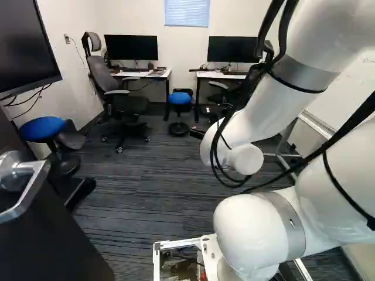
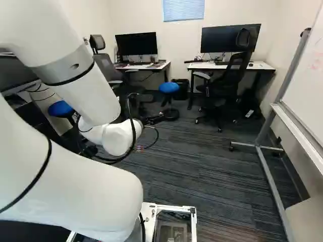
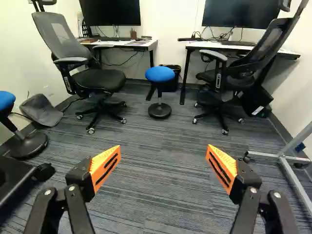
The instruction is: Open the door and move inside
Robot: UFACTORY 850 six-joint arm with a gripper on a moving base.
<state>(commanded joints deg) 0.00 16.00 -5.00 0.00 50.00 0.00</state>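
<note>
At the left of the left base view stands the dark door (image 1: 53, 240), swung aside from the room, with its silver lever handle (image 1: 26, 178) facing the arm's side. My gripper (image 2: 154, 120) shows only as a small black part past the white wrist in the right base view; the arm hides the rest. In the wrist view the gripper (image 3: 163, 163) is open, its orange pads wide apart with only carpet beyond and nothing between them. Neither door nor handle appears in the wrist view.
Ahead are two desks (image 3: 122, 44), office chairs (image 3: 92, 73) and a blue stool (image 3: 159, 74). Another blue stool (image 1: 42, 129) stands beyond the door, below a wall screen. A wheeled whiteboard frame (image 2: 272, 176) stands at the right. Striped carpet (image 3: 156, 185) lies between.
</note>
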